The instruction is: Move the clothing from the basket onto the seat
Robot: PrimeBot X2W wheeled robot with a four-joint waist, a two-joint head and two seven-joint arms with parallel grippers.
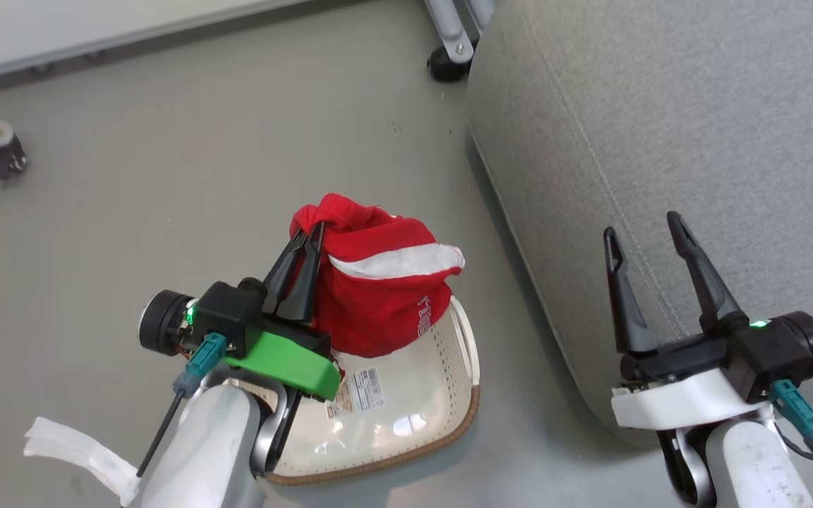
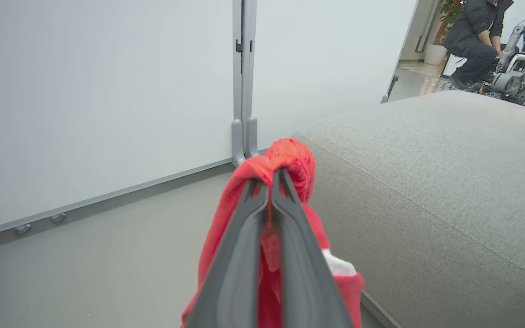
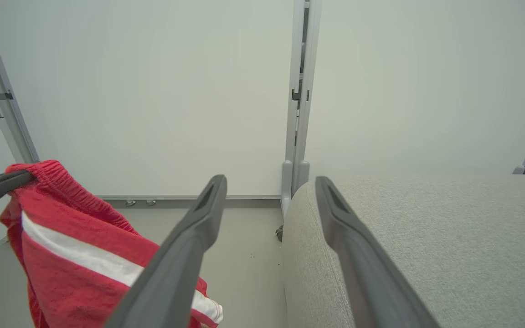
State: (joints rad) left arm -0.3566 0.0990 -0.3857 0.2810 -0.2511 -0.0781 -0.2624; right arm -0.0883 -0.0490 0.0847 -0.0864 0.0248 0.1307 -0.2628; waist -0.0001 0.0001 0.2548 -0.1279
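Note:
The red clothing (image 1: 378, 282) with a white stripe hangs bunched above the cream basket (image 1: 413, 416), which sits on the floor. My left gripper (image 1: 315, 229) is shut on the garment's top fold, and the left wrist view shows the red cloth (image 2: 290, 159) pinched at the fingertips. In the right wrist view the same clothing (image 3: 71, 237) hangs at the left. The grey seat (image 1: 660, 141) lies to the right. My right gripper (image 1: 643, 226) stands open over the seat's rounded edge, holding nothing; its fingers (image 3: 189, 246) straddle the seat (image 3: 426, 237) corner.
White partition panels (image 2: 107, 91) on grey feet with castors (image 1: 445, 67) stand behind. A person (image 2: 472, 41) crouches far off beside other robots. Grey floor (image 1: 166, 176) spreads to the left of the basket.

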